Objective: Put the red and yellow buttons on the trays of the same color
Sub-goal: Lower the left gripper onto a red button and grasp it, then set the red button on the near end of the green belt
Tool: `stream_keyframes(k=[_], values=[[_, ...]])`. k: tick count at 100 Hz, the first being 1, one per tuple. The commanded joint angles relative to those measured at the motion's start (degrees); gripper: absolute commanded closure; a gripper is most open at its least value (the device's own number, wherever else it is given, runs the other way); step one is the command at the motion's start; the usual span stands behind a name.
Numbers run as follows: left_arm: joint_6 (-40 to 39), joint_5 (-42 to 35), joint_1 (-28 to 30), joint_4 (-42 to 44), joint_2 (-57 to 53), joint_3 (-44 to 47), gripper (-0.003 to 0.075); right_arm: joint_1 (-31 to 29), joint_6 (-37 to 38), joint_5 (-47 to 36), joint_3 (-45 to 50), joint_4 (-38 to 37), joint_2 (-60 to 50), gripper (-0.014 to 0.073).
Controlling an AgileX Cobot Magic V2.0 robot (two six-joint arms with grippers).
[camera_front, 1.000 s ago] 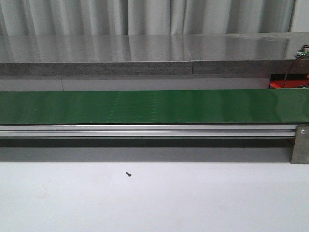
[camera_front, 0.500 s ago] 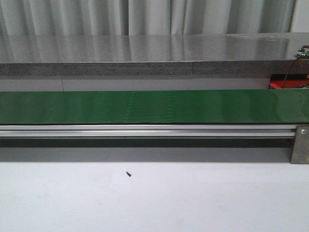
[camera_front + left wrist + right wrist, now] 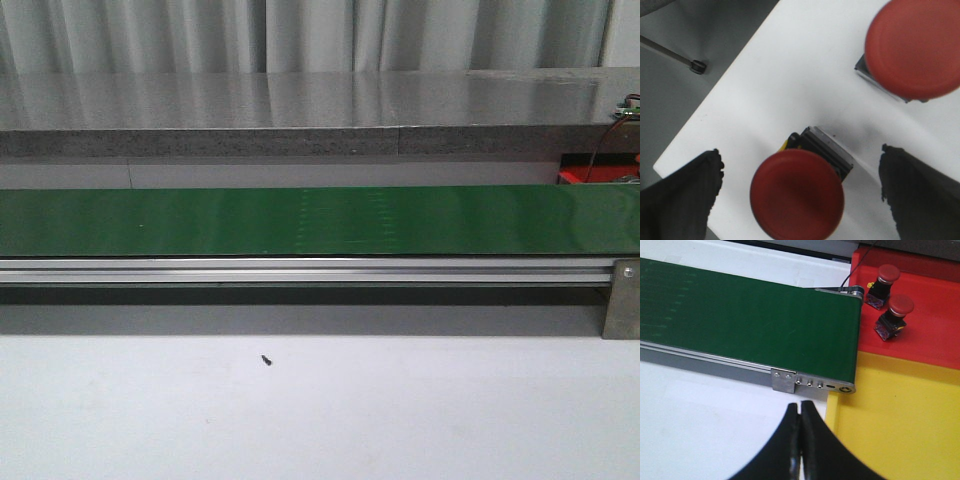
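- Hovering over the white bench [image 3: 790,75], the left gripper [image 3: 800,195] has its jaws spread wide, one dark finger in each lower corner of the left wrist view, holding nothing
- Between those fingers, at the lower centre of the frame, stands a red button [image 3: 797,194] on its dark housing; the jaws straddle it without touching, which I judge to be lining up for a grasp
- A second red button [image 3: 912,47] sits at the upper right of that view, well apart from the first, so closing on one should not disturb the other
- The right gripper [image 3: 800,440] shows its jaws pressed together and empty at the bottom centre of the right wrist view, parked near the end of the green conveyor belt [image 3: 740,320]
- At the right of that view the red tray [image 3: 935,335] lies just beyond the belt's end, already carrying two red buttons [image 3: 892,312], with the yellow tray [image 3: 890,420] below it bare; placed there, I judge, to catch what the belt delivers
- In the front view the belt runs bare across the middle, neither arm visible, and no yellow button shows in any view
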Motion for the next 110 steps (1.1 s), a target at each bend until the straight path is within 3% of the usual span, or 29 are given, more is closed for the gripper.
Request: stream_keyframes(k=[1,25,42,79,110], values=[[-0.69,-1.63,0.04,0.22,-2.60,-1.62,0.0200,-0.10,-0.17,-3.29,-1.20,0.84,-0.19,0.0662],[-0.69,-1.63,0.04,-0.37,-2.60,-1.62,0.0527,-0.10,-0.17,-3.29,-1.20,0.84,-0.19,0.0662],[-0.79,-1.00,0.04,-0.41,-3.02,-1.98,0.0662,-0.10,-0.17,-3.29,-1.20,0.84,-0.19,0.0662],[-0.79,-0.75,-2.83,-3.51,-11.15,-2.47,0.0678,-0.10,-0.17,-3.29,-1.20,0.84,-0.19,0.0662],[2.24,0.82,-14.10,-3.64,-16.64,-4.86,0.0678,-0.10,-0.17,-3.29,-1.20,0.84,-0.19,0.0662]])
